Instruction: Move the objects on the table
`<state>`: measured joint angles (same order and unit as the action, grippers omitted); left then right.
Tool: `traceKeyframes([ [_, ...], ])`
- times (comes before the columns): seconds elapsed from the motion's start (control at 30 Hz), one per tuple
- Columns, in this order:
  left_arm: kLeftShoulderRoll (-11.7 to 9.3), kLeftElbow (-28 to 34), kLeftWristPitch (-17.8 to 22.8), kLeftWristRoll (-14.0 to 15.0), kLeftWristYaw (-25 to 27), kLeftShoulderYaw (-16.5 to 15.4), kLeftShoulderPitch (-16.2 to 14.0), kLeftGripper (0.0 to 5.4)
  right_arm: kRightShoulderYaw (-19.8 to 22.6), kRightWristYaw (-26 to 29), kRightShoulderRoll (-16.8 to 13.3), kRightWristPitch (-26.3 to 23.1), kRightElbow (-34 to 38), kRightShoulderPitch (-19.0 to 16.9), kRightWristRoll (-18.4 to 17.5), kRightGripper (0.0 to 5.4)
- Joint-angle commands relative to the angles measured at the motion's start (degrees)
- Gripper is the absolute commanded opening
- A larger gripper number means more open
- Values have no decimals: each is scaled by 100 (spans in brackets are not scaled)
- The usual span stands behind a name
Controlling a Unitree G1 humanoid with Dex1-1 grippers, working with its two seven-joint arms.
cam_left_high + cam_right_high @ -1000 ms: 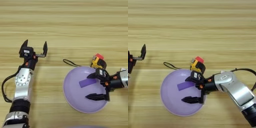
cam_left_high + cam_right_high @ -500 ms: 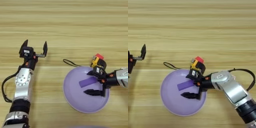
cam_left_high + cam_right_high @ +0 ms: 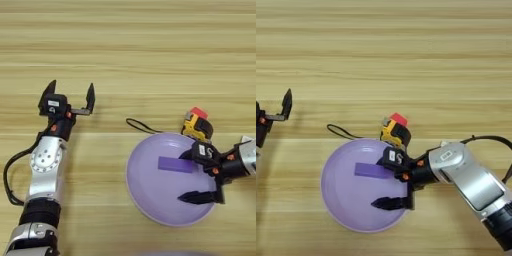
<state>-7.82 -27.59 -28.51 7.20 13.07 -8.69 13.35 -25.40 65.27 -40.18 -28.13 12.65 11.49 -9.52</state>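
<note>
A round lilac plate (image 3: 351, 200) lies on the near right part of the pale wood-grain tabletop (image 3: 150, 50). A flat purple rectangular block (image 3: 176, 164) rests inside the plate, near its middle. The right gripper (image 3: 387, 181) reaches in from the right over the plate; its jaws are spread wide, one black finger at the block's right end, the other lower over the plate's near right edge, and nothing is gripped. A yellow-and-black tape measure (image 3: 196, 128) sits just beyond the plate's far right rim, its black cord (image 3: 137, 125) trailing left across the wood. A small red button (image 3: 199, 112) sits at its far end. The left gripper (image 3: 69, 95) rests well to the left, jaws released and empty.
</note>
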Motion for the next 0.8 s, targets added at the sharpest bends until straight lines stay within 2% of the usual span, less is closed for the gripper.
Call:
traceKeyframes([
  [0.03,-23,-16,-6,5,-1,13,91,540,24,152,-122,-14,138,-78,-104,538],
  [0.27,-6,-54,-24,6,3,19,107,540,268,38,19,49,123,-58,-264,538],
  [0.47,11,-63,-38,-8,-13,26,96,540,744,-274,158,105,167,26,-434,538],
  [0.63,11,-51,-43,-8,-16,29,94,540,1270,-413,182,80,483,-34,-792,538],
  [0.8,9,-17,-47,-7,-12,32,89,540,2008,-617,234,121,763,-126,-1329,538],
])
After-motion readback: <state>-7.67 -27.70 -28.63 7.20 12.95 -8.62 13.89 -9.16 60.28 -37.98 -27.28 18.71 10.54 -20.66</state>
